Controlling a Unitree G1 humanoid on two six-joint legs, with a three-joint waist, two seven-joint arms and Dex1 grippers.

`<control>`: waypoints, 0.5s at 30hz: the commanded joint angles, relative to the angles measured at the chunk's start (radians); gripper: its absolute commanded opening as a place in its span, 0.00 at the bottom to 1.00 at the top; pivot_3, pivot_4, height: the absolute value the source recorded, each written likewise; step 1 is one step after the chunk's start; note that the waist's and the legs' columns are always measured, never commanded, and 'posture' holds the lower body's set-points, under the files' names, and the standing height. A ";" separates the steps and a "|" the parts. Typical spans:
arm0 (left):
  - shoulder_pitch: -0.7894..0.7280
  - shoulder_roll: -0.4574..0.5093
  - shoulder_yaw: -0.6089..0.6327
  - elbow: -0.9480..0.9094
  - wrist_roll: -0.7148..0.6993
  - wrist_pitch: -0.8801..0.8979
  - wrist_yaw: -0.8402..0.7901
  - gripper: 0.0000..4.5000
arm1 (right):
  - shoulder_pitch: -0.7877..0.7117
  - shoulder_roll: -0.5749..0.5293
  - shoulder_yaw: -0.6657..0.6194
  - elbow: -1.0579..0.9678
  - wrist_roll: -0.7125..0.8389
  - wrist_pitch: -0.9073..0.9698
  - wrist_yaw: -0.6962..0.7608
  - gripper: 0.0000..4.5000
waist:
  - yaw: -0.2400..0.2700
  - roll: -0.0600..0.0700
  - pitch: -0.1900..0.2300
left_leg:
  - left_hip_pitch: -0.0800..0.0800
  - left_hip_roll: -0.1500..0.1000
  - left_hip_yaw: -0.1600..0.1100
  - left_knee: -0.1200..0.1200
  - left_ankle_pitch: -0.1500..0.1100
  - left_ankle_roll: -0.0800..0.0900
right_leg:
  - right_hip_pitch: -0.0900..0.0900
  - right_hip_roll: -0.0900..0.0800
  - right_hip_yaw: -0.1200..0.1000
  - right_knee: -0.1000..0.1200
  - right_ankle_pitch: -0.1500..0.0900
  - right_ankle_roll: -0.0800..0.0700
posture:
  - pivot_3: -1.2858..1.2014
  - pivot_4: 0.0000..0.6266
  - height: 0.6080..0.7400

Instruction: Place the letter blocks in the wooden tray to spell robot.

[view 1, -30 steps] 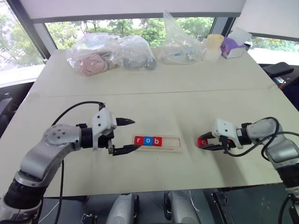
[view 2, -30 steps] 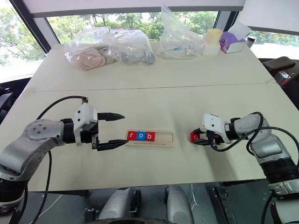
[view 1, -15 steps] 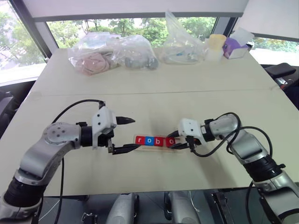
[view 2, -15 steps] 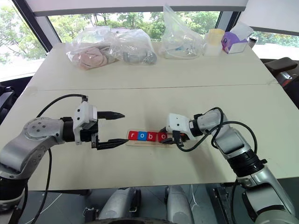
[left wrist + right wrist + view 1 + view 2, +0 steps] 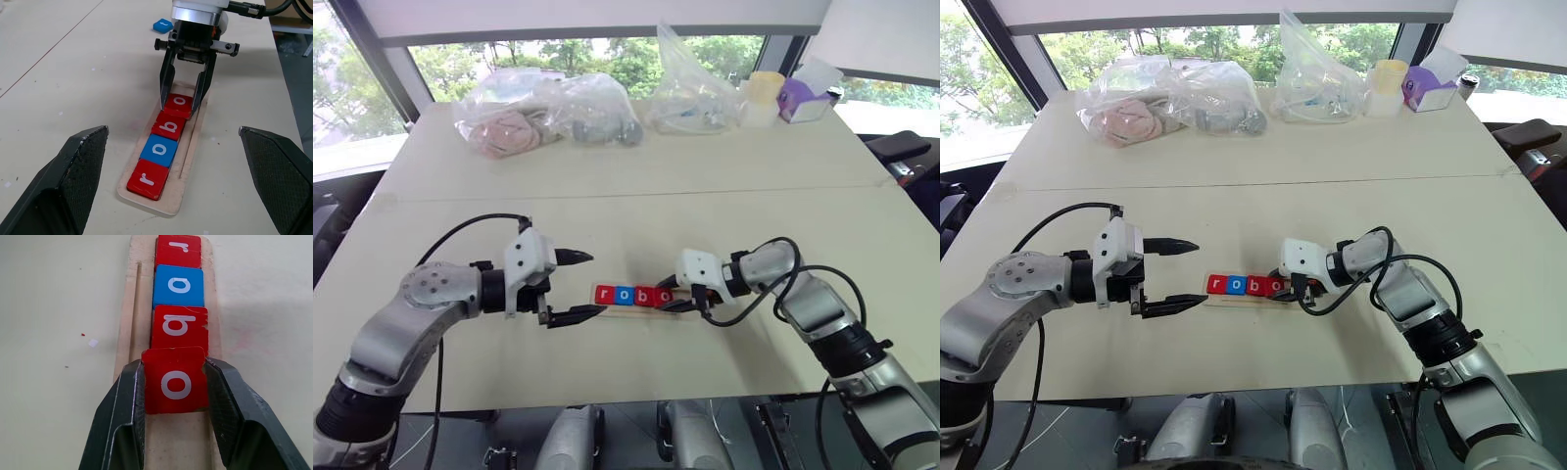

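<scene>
Head views
Bench: pale flat top carrying all items.
Tray: long narrow pale wooden tray with rounded corners, lying crosswise near the bench's front edge, between the two grippers.
Blocks in tray: square tiles in one row, reading r, o, b, o from the robot's left; red r block, blue o block, red b block, red o block.
Left gripper: two black fingers spread wide, holding nothing, just beside the tray's left end.
Right gripper: closed on the red o block at the fourth place of the row.
Far edge of bench: clear plastic bags with contents, a pale yellow cup, a purple and white box.

Left wrist view
Left gripper fingers: far apart, one to each side of the tray's near end (nothing between them).
Fifth tile: small blue square letter block lying on the bench beyond the right gripper, well apart from the tray; its letter cannot be read.
Red o block: tilted, its near edge raised between the right gripper's fingers.

Right wrist view
Right gripper fingers: pressed against both side edges of the red o block.
Red o block: its edge touches or slightly overlaps the red b block (which of the two cannot be told).
Tray slot: bare wood showing beneath the gripped block.
</scene>
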 commanded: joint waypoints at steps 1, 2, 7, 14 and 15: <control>0.000 0.009 0.026 -0.037 -0.012 0.000 0.003 1.00 | -0.020 0.004 -0.008 0.003 -0.001 -0.016 -0.002 0.26 | 0.000 0.000 0.000 | 0.000 0.000 0.000 0.000 0.000 0.000 | 0.000 0.000 0.000 0.000 0.000 0.000 | 0.52 0.24 0.89; 0.000 0.008 0.024 -0.037 -0.011 -0.001 0.005 1.00 | -0.018 0.003 -0.008 0.002 -0.001 -0.014 -0.002 0.26 | 0.000 0.000 0.000 | 0.000 0.000 0.000 0.000 0.000 0.000 | 0.000 0.000 0.000 0.000 0.000 0.000 | 0.52 0.24 0.89; -0.003 0.007 0.020 -0.035 -0.010 -0.004 0.005 1.00 | -0.014 0.000 -0.008 -0.006 0.003 0.001 0.000 0.26 | 0.000 0.000 0.000 | 0.000 0.000 0.000 0.000 0.000 0.000 | 0.000 0.000 0.000 0.000 0.000 0.000 | 0.52 0.24 0.89; -0.006 0.006 0.017 -0.032 -0.009 -0.005 0.004 1.00 | -0.007 -0.003 -0.013 -0.052 0.022 0.054 0.005 0.26 | 0.000 0.000 0.000 | 0.000 0.000 0.000 0.000 0.000 0.000 | 0.000 0.000 0.000 0.000 0.000 0.000 | 0.52 0.24 0.89; -0.007 0.005 0.016 -0.032 -0.008 -0.006 0.004 1.00 | -0.008 -0.002 -0.017 -0.057 0.027 0.063 0.005 0.26 | 0.000 0.000 0.000 | 0.000 0.000 0.000 0.000 0.000 0.000 | 0.000 0.000 0.000 0.000 0.000 0.000 | 0.52 0.24 0.89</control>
